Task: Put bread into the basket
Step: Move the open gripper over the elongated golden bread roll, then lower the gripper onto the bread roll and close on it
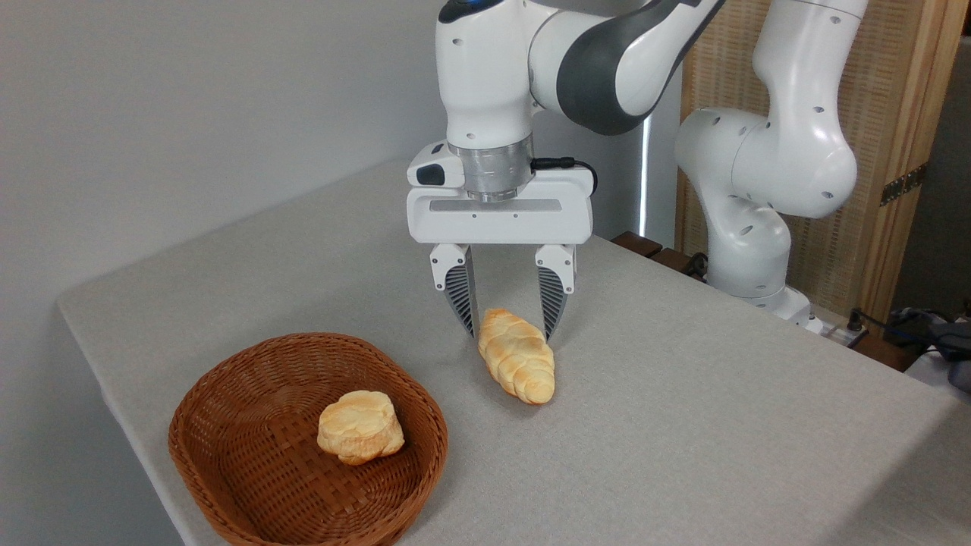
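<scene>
The bread (pixel 517 356), a long braided golden loaf, lies on the grey table just right of the basket (pixel 227 455). My gripper (pixel 510 332) hangs open directly over the loaf's far end, one finger on each side of it, with small gaps showing. The basket is a reddish-brown woven oval at the front left of the table.
A short round golden bun (pixel 359 427) sits inside the basket. The arm's white base (pixel 747 250) stands at the table's back right. The table edge (pixel 114 394) runs close along the basket's left side. Cables and a wooden screen lie beyond the right edge.
</scene>
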You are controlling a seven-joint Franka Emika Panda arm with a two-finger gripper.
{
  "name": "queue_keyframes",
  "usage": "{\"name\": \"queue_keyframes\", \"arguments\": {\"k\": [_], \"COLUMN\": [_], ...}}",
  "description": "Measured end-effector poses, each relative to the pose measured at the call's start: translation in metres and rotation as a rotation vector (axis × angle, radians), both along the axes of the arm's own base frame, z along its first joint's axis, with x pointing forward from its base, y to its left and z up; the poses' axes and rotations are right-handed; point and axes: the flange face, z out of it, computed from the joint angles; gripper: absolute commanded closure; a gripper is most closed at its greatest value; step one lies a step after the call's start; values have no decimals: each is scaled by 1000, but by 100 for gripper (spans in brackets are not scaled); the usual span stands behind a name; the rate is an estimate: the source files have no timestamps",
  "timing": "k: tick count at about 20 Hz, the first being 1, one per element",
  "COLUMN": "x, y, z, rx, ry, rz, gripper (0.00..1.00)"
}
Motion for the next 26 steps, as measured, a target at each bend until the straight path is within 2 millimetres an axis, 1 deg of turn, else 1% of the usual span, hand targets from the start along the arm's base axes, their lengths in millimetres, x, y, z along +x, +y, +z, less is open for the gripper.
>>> {"name": "queue_keyframes", "arguments": {"k": [9,15,17,19,20,22,24,26], "x": [-6,-8,-8,-8,-8,-6,-5,-4], "y": [-4,-5,-10,-15,-15,-16,-16,-16], "z": [-13,-18,-21,-23,-23,-24,-24,-24], "rx": [7,9,14,19,19,17,16,16], "ry": [17,26,32,36,33,20,15,14], "rz": [-11,-14,-26,-36,-37,-37,-38,-44], "gripper": [0,1,14,35,43,56,65,69]}}
